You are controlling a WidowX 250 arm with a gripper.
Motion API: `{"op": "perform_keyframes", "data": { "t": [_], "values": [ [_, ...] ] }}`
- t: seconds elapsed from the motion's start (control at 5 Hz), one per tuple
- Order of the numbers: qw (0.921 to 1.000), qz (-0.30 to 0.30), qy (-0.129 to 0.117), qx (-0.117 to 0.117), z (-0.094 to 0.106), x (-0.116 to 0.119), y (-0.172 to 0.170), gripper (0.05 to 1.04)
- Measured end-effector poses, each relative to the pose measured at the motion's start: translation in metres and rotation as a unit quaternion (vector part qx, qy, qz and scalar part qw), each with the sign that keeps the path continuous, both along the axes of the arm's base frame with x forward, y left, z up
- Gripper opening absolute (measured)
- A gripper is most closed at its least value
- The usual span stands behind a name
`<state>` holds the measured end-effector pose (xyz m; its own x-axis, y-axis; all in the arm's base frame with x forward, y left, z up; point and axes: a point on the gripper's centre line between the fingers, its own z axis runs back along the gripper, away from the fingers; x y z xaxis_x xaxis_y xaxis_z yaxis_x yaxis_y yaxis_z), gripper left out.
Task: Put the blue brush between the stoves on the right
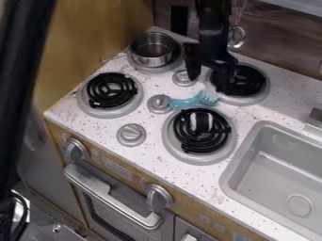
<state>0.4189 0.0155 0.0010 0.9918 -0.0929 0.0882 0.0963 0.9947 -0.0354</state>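
Dark post (25,56) at left edge, nearest. Beyond it, oven handle (110,194), then the tabletop (157,150) of the toy stove. Front right burner (200,132) next; blue brush (185,102) lies just past its rim, handle toward the small middle knob (159,103), bristles by the back right burner (242,81). Contact with either rim: can't tell. Roughly in the target gap, handle poking out leftward. My read: late step, placing all but done. Next move calls for a straight lift clear, or a light regrip and shift right if centring matters. Tool (207,84) beyond the brush, fingers wide apart, nothing held, pointing down; arm upright from top edge. Pot (153,49) farther back, left.
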Motion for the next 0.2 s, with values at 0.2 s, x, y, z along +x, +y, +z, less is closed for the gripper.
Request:
{"op": "perform_keyframes", "data": {
  "t": [0.2],
  "values": [
    [0.9996, 0.011, 0.015, 0.02, 0.0209, -0.0242, 0.0055, 1.0]
  ]
}}
